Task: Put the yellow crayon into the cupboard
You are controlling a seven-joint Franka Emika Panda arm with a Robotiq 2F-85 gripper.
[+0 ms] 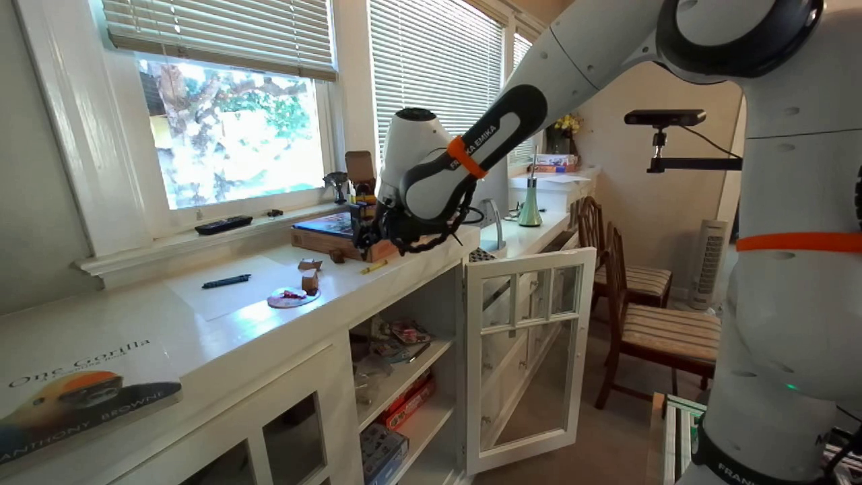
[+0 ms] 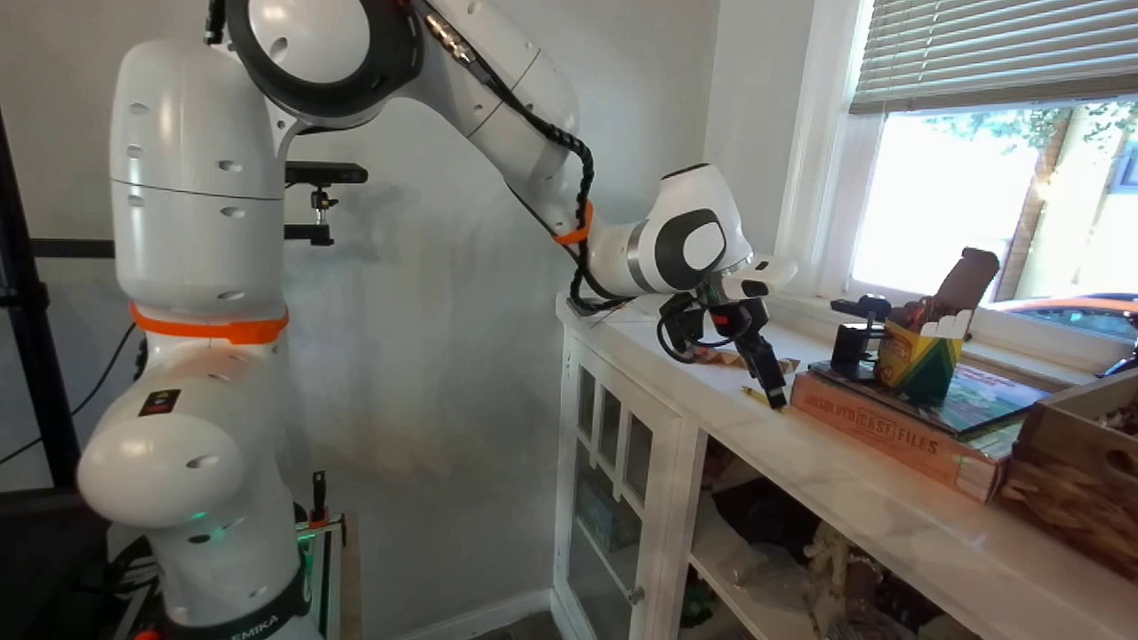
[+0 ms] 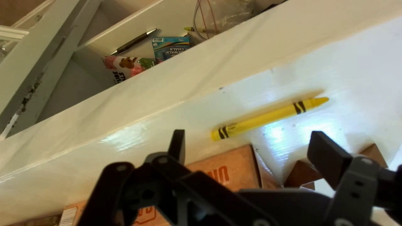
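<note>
1. The yellow crayon [image 3: 267, 120] lies on the white desk [image 3: 188, 114], tip pointing between two and three o'clock in the wrist view, blunt end between eight and nine.
2. The step in hand seems to be picking it up. The jaws face each other along a nine-to-three line, so closing as they stand would pinch nearly end to end; a turn of almost a quarter would let them close across the barrel.
3. Then ease toward one o'clock, centre over the crayon's middle and come down gently, as it may roll if nudged.
4. Mind the cardboard box [image 3: 226, 169] at seven o'clock from the crayon and the brown scrap [image 3: 300, 172] at five.
5. The claw [image 3: 248, 138] is released, jaws spread wide, with nothing gripped. Whether a fingertip meets the desk, I cannot tell.
6. Once lifted, the crayon should travel toward ten o'clock, out past the desk edge and down into the cupboard [image 1: 441, 303], whose opening shows in both exterior views.
</note>
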